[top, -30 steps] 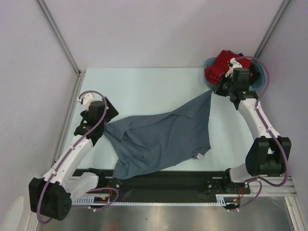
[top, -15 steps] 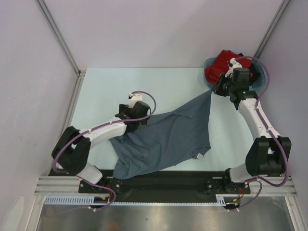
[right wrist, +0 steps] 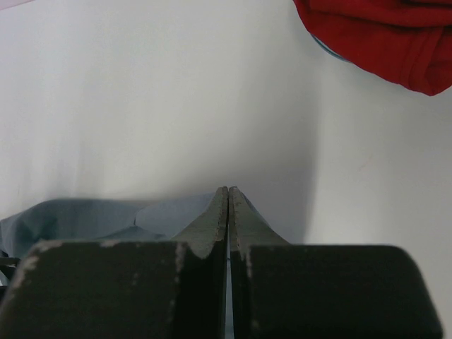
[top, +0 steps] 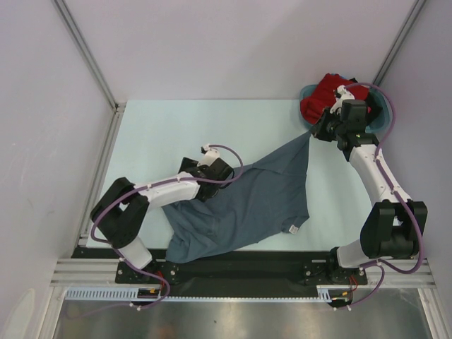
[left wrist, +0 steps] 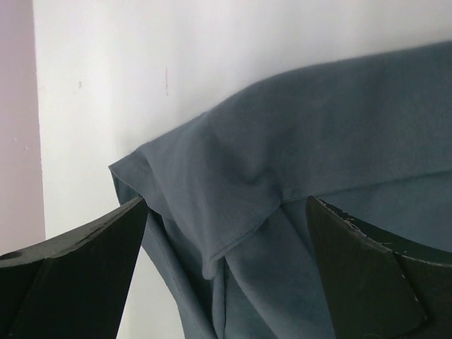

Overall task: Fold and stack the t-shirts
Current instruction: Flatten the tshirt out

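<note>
Grey t-shirt (left wrist: 282, 176) edge lies between spread left fingers (left wrist: 78, 272).

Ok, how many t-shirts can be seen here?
2: a slate-grey t-shirt spread on the table, and a red t-shirt heaped in the teal basin far right; more may be hidden beneath.

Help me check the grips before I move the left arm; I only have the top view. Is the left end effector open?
Observer: Yes. In the left wrist view the left end effector is wide open, and a folded edge of the grey shirt shows between its fingers.
Operator: And the right one?
Observer: The right wrist view shows the right end effector shut with no gap, with a corner of the grey shirt held up in its tips.
Operator: Anything near it?
Observer: The red shirt shows at that view's upper right, apart from the tips.
</note>
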`<state>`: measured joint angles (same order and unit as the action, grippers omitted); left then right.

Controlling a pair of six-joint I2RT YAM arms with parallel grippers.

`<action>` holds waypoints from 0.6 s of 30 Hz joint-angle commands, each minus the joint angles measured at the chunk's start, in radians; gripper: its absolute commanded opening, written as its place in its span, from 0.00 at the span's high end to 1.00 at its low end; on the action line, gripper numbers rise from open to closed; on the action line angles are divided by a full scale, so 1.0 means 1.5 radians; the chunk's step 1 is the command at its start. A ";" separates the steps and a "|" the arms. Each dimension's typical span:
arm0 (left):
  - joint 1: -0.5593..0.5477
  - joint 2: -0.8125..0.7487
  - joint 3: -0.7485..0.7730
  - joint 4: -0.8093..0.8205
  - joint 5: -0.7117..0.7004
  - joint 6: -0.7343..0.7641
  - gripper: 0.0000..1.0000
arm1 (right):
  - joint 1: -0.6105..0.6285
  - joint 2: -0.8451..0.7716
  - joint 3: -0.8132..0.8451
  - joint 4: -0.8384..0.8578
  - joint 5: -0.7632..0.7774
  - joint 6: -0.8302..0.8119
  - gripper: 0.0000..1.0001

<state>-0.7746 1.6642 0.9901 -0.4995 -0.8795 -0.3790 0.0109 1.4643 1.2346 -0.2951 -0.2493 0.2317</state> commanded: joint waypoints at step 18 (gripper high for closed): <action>-0.003 0.005 -0.025 -0.024 0.160 0.223 0.10 | -0.002 0.007 0.012 0.022 -0.028 0.001 1.00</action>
<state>-0.7769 1.6646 0.9688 -0.5587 -0.6529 -0.1211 0.0109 1.4696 1.2346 -0.2947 -0.2756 0.2325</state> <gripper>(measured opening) 0.898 0.009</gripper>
